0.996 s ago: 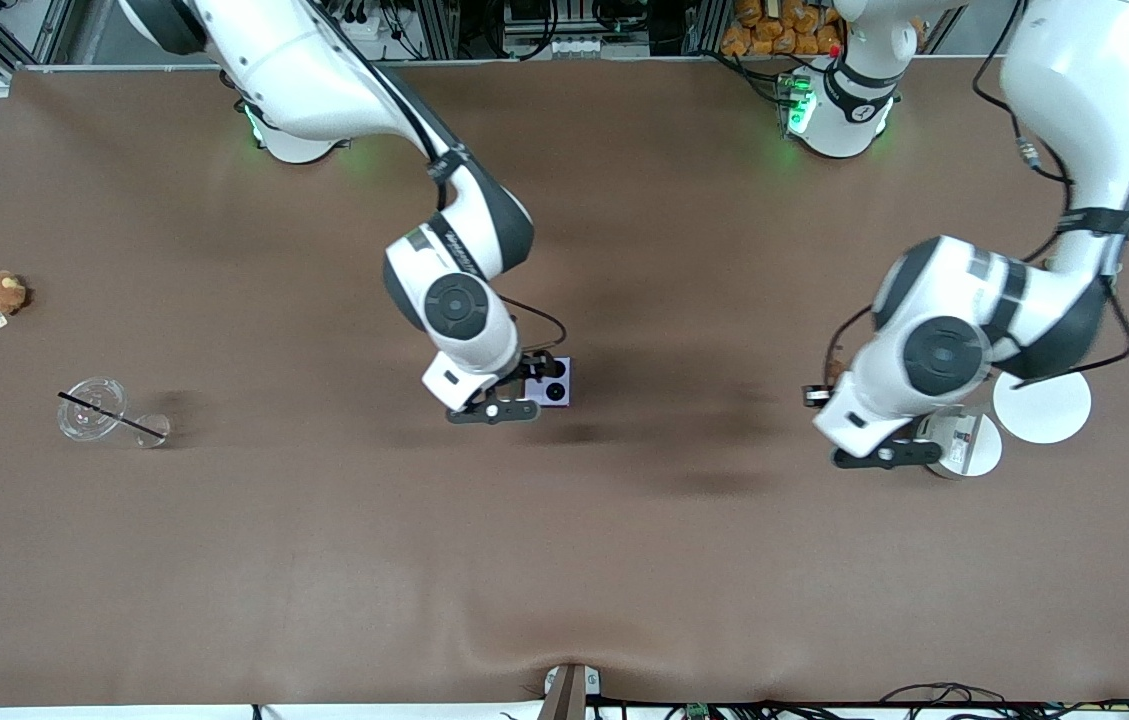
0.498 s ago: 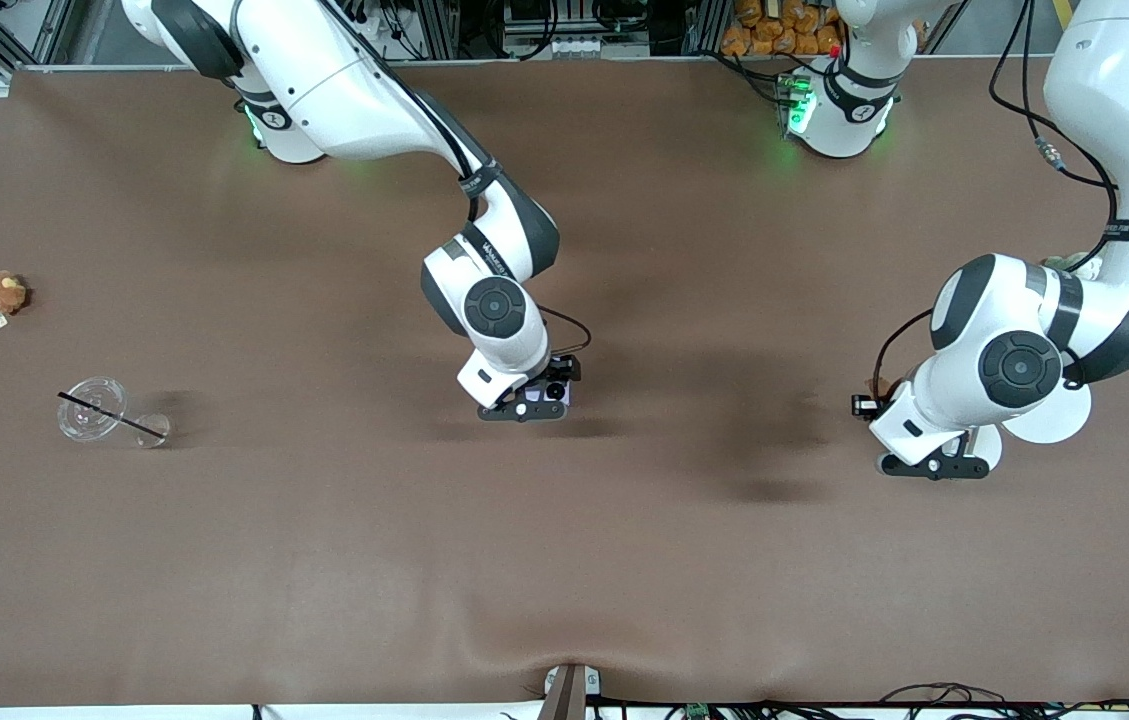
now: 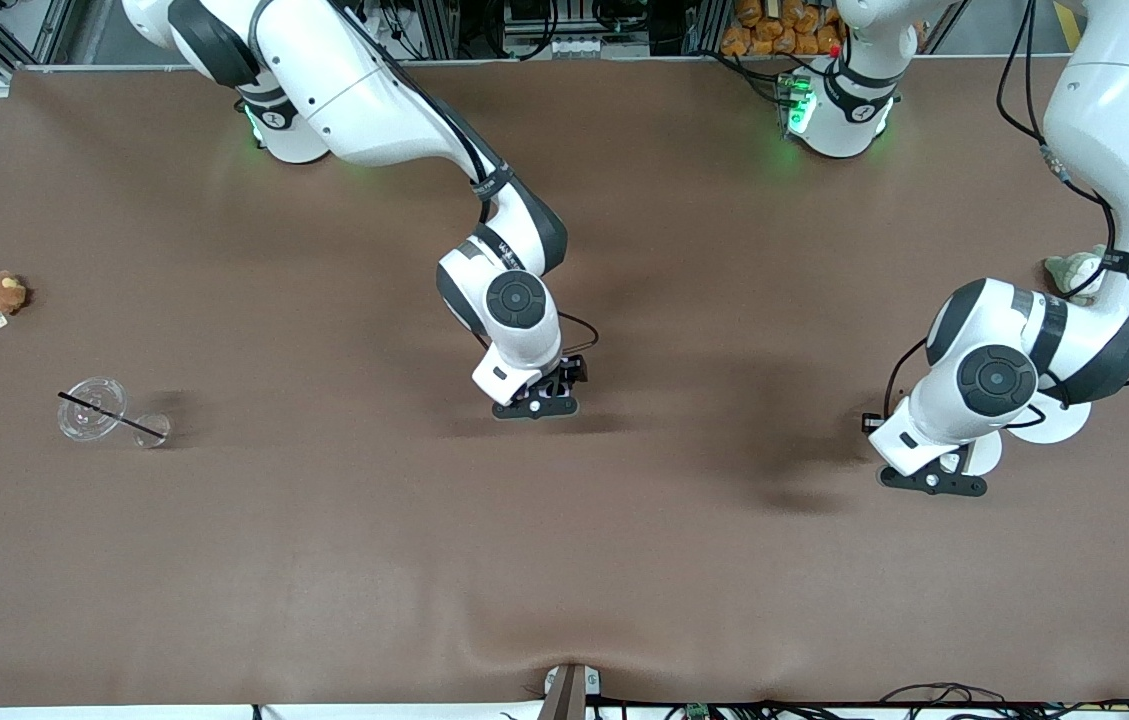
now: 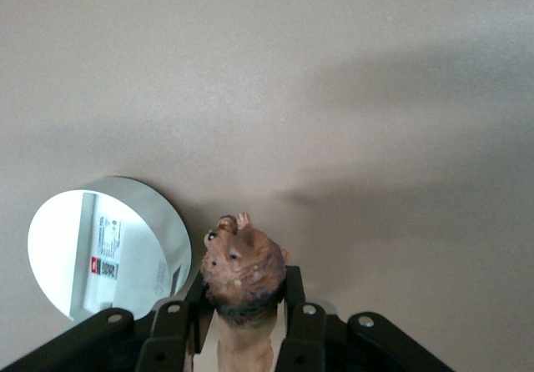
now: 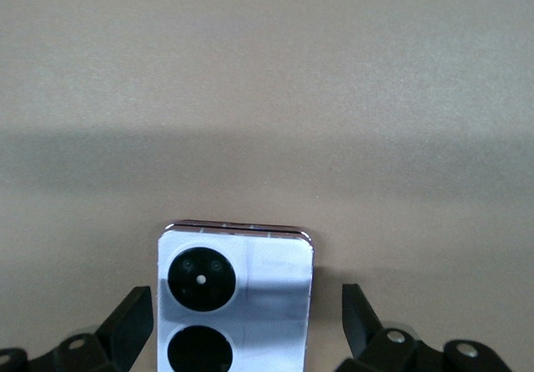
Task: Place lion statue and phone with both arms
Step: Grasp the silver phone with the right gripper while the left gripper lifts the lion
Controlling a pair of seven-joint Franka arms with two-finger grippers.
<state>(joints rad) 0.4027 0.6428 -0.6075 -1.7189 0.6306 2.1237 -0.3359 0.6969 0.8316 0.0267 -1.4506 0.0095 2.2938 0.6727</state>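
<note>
The phone (image 5: 236, 297), pale lavender with two black camera circles, lies flat on the brown table near its middle. My right gripper (image 3: 536, 397) is down over it and hides most of it in the front view. In the right wrist view the right gripper (image 5: 244, 305) is open, with one finger (image 5: 133, 314) on each side of the phone and a gap to both. My left gripper (image 3: 929, 480) hangs beside the white discs. In the left wrist view the left gripper (image 4: 242, 293) is shut on the lion statue (image 4: 244, 263), whose head sticks out past the fingers.
Two white round discs lie toward the left arm's end: a bare one (image 3: 1054, 420) and a labelled one (image 4: 108, 247) beside the left gripper. A grey-green plush (image 3: 1071, 268) lies by the left arm. A round brown plush (image 3: 1, 292) and a clear lid with a black straw (image 3: 94, 408) lie toward the right arm's end.
My right gripper has shifted over the phone and come down around it. My left arm has carried the lion statue toward the left arm's end, up to the white discs.
</note>
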